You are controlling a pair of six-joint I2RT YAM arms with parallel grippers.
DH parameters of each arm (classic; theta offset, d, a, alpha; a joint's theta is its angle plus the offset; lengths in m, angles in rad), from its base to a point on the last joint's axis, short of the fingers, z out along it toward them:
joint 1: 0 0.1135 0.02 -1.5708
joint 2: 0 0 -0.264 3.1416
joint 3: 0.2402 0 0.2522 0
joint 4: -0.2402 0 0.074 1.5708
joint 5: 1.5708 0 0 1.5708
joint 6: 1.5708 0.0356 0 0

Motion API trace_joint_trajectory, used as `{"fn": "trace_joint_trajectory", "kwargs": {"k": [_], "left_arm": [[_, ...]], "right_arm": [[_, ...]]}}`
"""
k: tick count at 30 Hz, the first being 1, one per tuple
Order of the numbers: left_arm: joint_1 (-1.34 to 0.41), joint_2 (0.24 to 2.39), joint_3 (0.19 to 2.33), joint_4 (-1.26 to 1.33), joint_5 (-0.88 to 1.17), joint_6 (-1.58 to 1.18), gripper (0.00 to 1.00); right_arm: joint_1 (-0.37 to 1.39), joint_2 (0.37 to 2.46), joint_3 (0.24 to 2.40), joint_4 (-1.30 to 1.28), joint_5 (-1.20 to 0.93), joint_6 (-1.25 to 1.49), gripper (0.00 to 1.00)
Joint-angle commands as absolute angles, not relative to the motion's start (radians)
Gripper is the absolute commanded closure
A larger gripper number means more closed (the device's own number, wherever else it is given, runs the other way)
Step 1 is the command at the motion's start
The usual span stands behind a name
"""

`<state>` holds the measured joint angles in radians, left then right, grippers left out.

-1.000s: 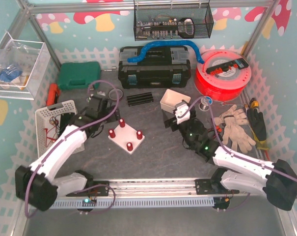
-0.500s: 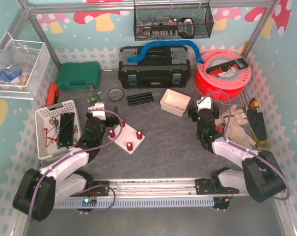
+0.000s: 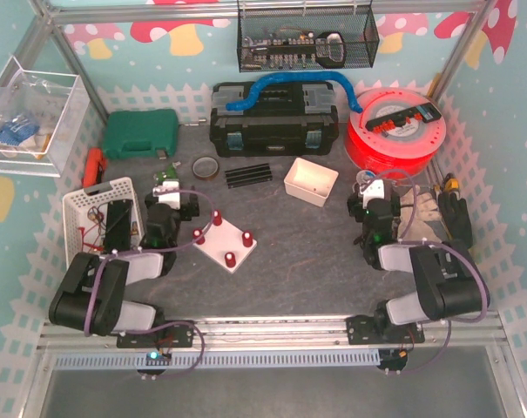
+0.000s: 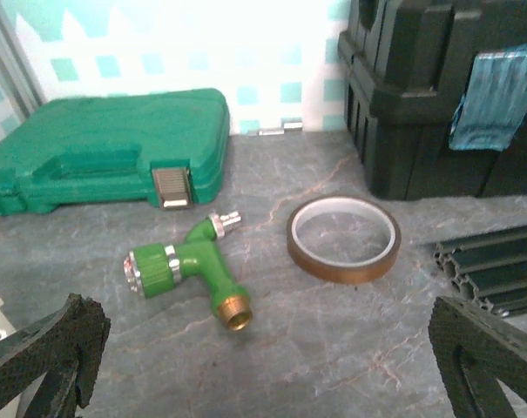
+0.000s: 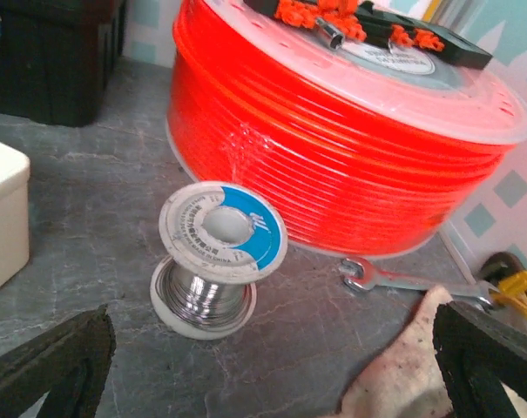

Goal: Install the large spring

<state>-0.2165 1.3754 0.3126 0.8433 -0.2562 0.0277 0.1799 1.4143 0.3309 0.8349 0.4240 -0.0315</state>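
The white base block [image 3: 226, 239] with red pegs [image 3: 217, 219] lies on the grey table, left of centre. I cannot make out a large spring in any view. My left gripper [image 3: 172, 203] sits low just left of the block and faces the back wall; in the left wrist view [image 4: 272, 366] its fingers [image 4: 58, 344] stand wide apart with nothing between them. My right gripper [image 3: 373, 195] sits low at the right, near the gloves; in the right wrist view [image 5: 272, 370] its fingers [image 5: 481, 344] are wide apart and empty.
Ahead of the left gripper lie a green hose nozzle [image 4: 189, 270], a brown tape ring [image 4: 343, 238], a green case [image 4: 106, 148] and a black toolbox [image 4: 437, 87]. Ahead of the right gripper stand a solder spool [image 5: 212, 257], a red filament spool [image 5: 350, 131], a wrench [image 5: 394, 280] and a white tray [image 3: 311, 181].
Both arms have moved lower. The left gripper dropped beside the block's left edge; the right gripper swung right, away from the white tray, to the gloves.
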Motion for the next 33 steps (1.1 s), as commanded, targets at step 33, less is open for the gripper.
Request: {"fn": "trace_joint_trajectory", "kwargs": {"k": [33], "left_arm": [[-0.040, 1.523, 0.221, 1.282, 0.059, -0.045, 0.01]], "right_arm": [[0.015, 1.513, 0.203, 1.306, 0.146, 0.020, 0.01]]}}
